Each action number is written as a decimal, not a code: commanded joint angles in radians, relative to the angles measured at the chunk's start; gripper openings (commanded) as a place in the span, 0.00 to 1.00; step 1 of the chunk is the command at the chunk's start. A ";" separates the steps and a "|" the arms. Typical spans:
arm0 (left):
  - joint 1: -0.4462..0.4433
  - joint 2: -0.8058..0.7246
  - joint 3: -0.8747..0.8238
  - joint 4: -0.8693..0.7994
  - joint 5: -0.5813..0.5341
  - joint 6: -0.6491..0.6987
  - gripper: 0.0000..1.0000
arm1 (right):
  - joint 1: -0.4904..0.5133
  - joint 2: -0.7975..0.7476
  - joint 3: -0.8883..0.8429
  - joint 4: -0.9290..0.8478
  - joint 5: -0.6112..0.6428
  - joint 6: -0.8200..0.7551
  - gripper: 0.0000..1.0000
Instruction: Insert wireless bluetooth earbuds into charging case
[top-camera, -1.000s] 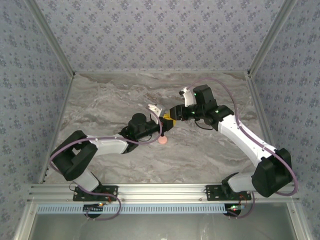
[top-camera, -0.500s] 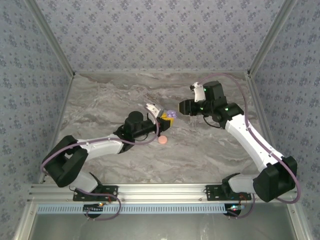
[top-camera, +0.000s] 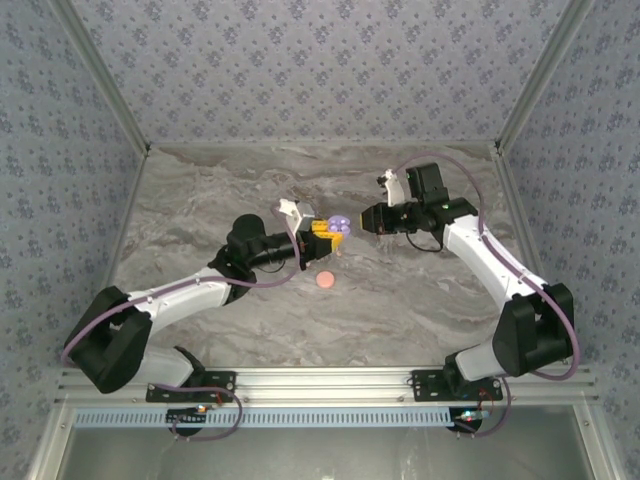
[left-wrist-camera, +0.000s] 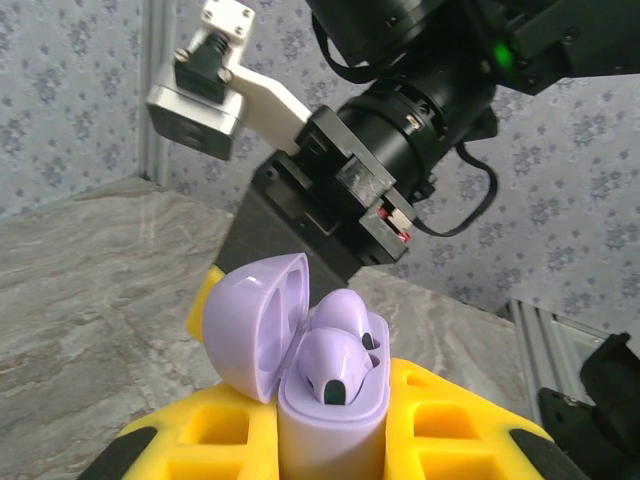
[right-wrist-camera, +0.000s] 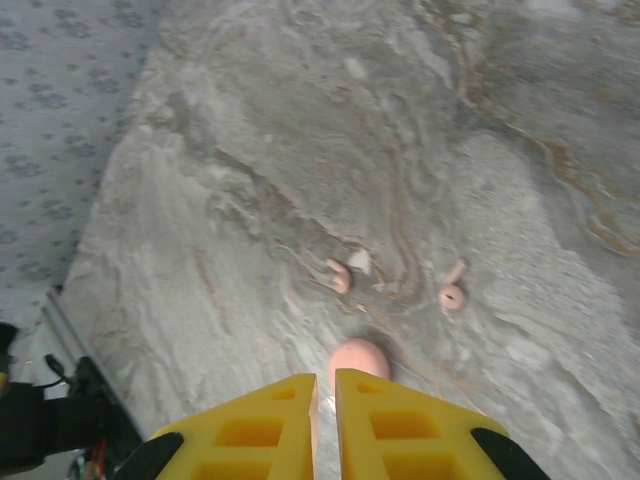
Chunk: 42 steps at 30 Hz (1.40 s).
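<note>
My left gripper (left-wrist-camera: 332, 425) is shut on a lilac charging case (left-wrist-camera: 325, 430), held upright with its lid (left-wrist-camera: 255, 325) flipped open. Two lilac earbuds (left-wrist-camera: 335, 355) sit in the case's wells. In the top view the left gripper (top-camera: 322, 231) holds this case (top-camera: 339, 224) above the table's middle, and my right gripper (top-camera: 360, 219) hovers just to its right. The right gripper (right-wrist-camera: 326, 390) is shut, with only a thin slit between its yellow fingers (right-wrist-camera: 400, 420) and nothing in it. Below it on the marble lie two whitish-pink earbuds (right-wrist-camera: 339, 276) (right-wrist-camera: 452, 294).
A round pink case (top-camera: 324, 280) lies shut on the marble table (top-camera: 200, 210), also seen as the pink case (right-wrist-camera: 358, 358) under the right fingertips. The right arm's dark wrist (left-wrist-camera: 400, 130) looms close behind the lilac case. Patterned walls enclose the table on three sides.
The right gripper has drawn back from the lilac case to the right and shut its jaws. The left arm has lifted and drawn back a little to the left, still holding the case.
</note>
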 joint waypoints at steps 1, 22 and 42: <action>0.004 0.003 0.006 0.078 0.067 -0.031 0.08 | 0.005 0.007 -0.010 0.074 -0.129 0.026 0.13; 0.024 0.072 0.008 0.070 0.023 -0.102 0.09 | 0.032 -0.056 -0.030 0.182 -0.317 0.061 0.13; 0.143 0.323 0.387 -0.617 -0.308 -0.230 0.12 | 0.002 -0.104 -0.039 -0.087 0.382 0.015 0.19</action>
